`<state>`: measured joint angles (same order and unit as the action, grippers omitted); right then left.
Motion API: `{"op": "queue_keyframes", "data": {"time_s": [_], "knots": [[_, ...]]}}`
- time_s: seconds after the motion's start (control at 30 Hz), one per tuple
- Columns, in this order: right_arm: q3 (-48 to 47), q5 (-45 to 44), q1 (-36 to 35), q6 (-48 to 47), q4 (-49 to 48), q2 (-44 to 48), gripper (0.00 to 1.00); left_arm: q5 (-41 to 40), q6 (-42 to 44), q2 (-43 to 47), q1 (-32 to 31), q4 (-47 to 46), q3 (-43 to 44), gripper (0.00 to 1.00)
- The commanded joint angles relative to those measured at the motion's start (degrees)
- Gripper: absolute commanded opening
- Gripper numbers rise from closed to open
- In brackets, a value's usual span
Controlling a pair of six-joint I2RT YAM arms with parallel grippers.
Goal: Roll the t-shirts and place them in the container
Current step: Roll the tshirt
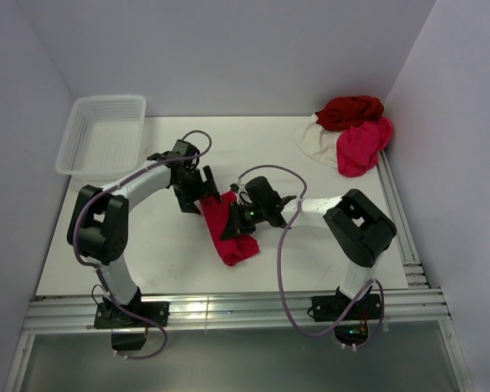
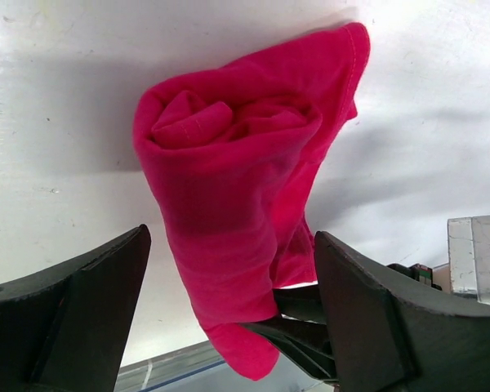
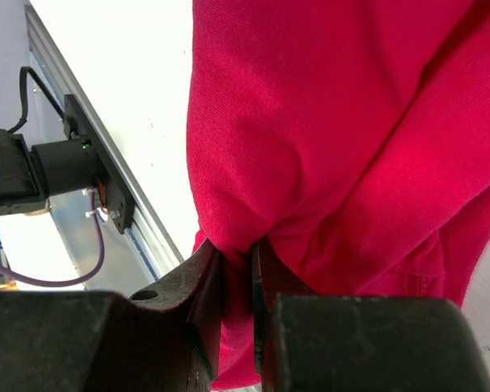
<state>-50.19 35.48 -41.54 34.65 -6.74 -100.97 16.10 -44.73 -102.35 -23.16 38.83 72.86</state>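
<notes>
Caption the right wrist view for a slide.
Right end effector shut on a fold of the crimson t-shirt, white table behind.

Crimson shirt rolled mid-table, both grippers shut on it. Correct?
Not quite. Only the right gripper is shut on the shirt. The left gripper is open, straddling it without closing, as the left wrist view shows. The rest holds.
</notes>
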Motion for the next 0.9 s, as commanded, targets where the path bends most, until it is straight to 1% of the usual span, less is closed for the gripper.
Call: {"op": "queue_keyframes", "data": {"time_s": [0.0, 0.17, 0.3, 0.37, 0.4, 0.43, 0.5, 0.53, 0.57, 0.6, 0.63, 0.67, 0.7, 0.73, 0.77, 0.87], "knots": [[0.4, 2.3, 0.8, -0.3, -1.3, -1.2, 0.00, -1.3, 0.6, 0.0, 0.1, -1.7, -1.0, 0.87], [-0.2, 3.4, 0.9, -0.7, -1.3, -1.5, 0.00, -2.1, 0.3, -3.1, 0.1, -3.3, -1.1, 0.86], [-0.3, 4.5, 1.1, -1.4, -1.5, -1.8, 0.00, -3.3, 1.1, -6.1, 0.1, -2.4, 2.1, 0.82], [-0.1, 5.2, 1.2, -1.6, -2.0, -1.8, 0.00, -3.7, 1.9, -7.8, 0.1, -1.7, 3.6, 0.73], [0.2, 5.6, 1.3, -1.7, -2.9, -2.0, 0.00, -4.7, 2.2, -8.3, 0.1, -0.2, 5.3, 0.67], [0.4, 6.7, 1.4, -1.3, -3.6, -2.0, 0.00, -5.3, 2.5, -9.2, 0.1, 0.6, 6.1, 0.50], [1.6, 8.1, 2.0, -0.8, -6.3, -2.1, 0.00, -6.6, 3.0, -9.7, 0.1, 3.4, 8.5, 0.38], [2.1, 8.9, 2.2, 0.1, -7.7, -2.2, 0.00, -7.6, 3.2, -10.1, 0.1, 4.5, 9.2, 0.30], [2.8, 10.9, 2.5, 0.8, -9.2, -2.3, 0.00, -7.8, 4.0, -10.3, 0.1, 5.4, 10.8, 0.27], [4.0, 12.0, 3.0, 1.5, -12.5, -2.6, 0.00, -8.2, 4.5, -10.7, 0.1, 6.6, 11.8, 0.21], [4.6, 13.1, 3.2, 2.8, -14.0, -2.8, 0.00, -8.8, 4.9, -12.0, 0.1, 10.5, 13.0, 0.15], [5.0, 14.6, 3.4, 3.3, -15.2, -3.1, 0.00, -9.8, 5.9, -12.8, 0.0, 12.4, 15.4, 0.10], [5.3, 15.2, 3.6, 3.7, -16.4, -4.0, 0.00, -10.0, 6.4, -13.6, 0.0, 14.7, 16.4, 0.09], [5.5, 15.8, 3.7, 4.1, -16.7, -4.5, 0.00, -10.5, 7.4, -15.2, 0.0, 18.4, 17.4, 0.03], [5.5, 16.2, 3.6, 4.5, -17.2, -5.0, 0.00, -10.6, 7.8, -15.9, 0.0, 20.0, 18.6, 0.00], [6.0, 17.3, 3.7, 5.7, -19.0, -7.4, 0.00, -10.5, 9.4, -18.4, -0.1, 23.6, 20.0, 0.00]]}}
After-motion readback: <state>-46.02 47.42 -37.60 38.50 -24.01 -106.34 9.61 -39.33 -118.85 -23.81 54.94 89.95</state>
